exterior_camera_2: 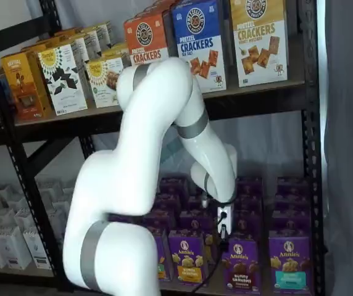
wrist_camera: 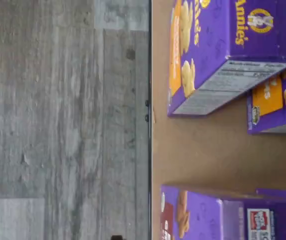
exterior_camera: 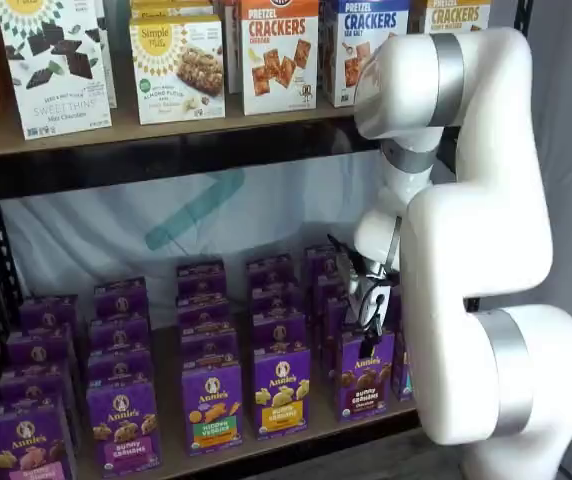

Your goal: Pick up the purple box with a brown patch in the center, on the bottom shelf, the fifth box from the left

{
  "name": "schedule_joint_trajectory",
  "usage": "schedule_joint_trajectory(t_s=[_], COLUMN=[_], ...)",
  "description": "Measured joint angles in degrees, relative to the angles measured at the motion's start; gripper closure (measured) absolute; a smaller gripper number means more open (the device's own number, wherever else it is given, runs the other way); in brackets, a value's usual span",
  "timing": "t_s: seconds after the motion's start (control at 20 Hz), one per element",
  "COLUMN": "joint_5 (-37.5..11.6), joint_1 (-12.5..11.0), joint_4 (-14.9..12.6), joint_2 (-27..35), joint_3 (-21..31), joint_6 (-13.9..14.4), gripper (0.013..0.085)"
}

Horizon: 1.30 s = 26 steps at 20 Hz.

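The purple box [exterior_camera: 366,374] with dark brown bunny crackers at its centre stands upright at the front of the bottom shelf [exterior_camera: 164,345], right of a purple carton with a yellow band [exterior_camera: 282,391]. It also shows in a shelf view [exterior_camera_2: 240,265]. My gripper [exterior_camera: 369,312] hangs close by the box, and shows in both shelf views [exterior_camera_2: 224,232]. Its black fingers show no plain gap and hold nothing. The wrist view shows the tan board [wrist_camera: 208,150] and purple cartons, with no fingers in sight.
Rows of purple Annie's cartons [exterior_camera: 123,420] fill the bottom shelf several deep. A black beam [exterior_camera: 166,155] and the upper shelf with cracker boxes [exterior_camera: 279,55] are overhead. A black upright post [exterior_camera_2: 309,154] stands at the right. Grey plank floor [wrist_camera: 63,125] lies before the shelf.
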Motion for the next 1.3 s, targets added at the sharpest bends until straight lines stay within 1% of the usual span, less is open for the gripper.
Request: schedule_joint_trajectory(t_s=[0.1, 0.25, 0.3, 0.4, 0.45, 0.55, 0.65, 0.7, 0.85, 1.05, 1.15, 1.25, 1.3], joint_5=[-0.37, -0.30, 0.06, 0.52, 0.92, 1.53, 1.66, 1.70, 1.77, 1.40, 0.96, 0.20, -0.49], joint_1=[0.02, -0.02, -0.13, -0.42, -0.62, -0.84, -0.90, -0.92, -1.05, -1.35, -1.43, -1.44, -1.41], joint_4=[-1.64, -2.74, -4.02, -9.47, -13.96, -20.19, -24.05, -25.09, -26.75, -26.33, -25.44, -23.00, -21.43], joint_2=[1.37, 3.76, 4.66, 6.08, 6.82, 8.04, 9.17, 9.53, 10.58, 11.25, 11.38, 11.48, 11.43], joint_3=[-1.52, -4.36, -5.52, -7.22, -8.07, -9.28, -10.05, -10.27, -10.89, -11.20, -11.17, -11.01, -10.73], joint_6=[1.49, 2.50, 3.65, 8.42, 12.28, 17.77, 21.22, 22.18, 23.56, 22.87, 21.95, 19.66, 18.19], gripper=[0.0130, 0.0130, 0.0130, 0.0130, 0.0130, 0.0130, 0.0130, 0.0130, 0.0130, 0.0130, 0.0130, 0.0210, 0.0210])
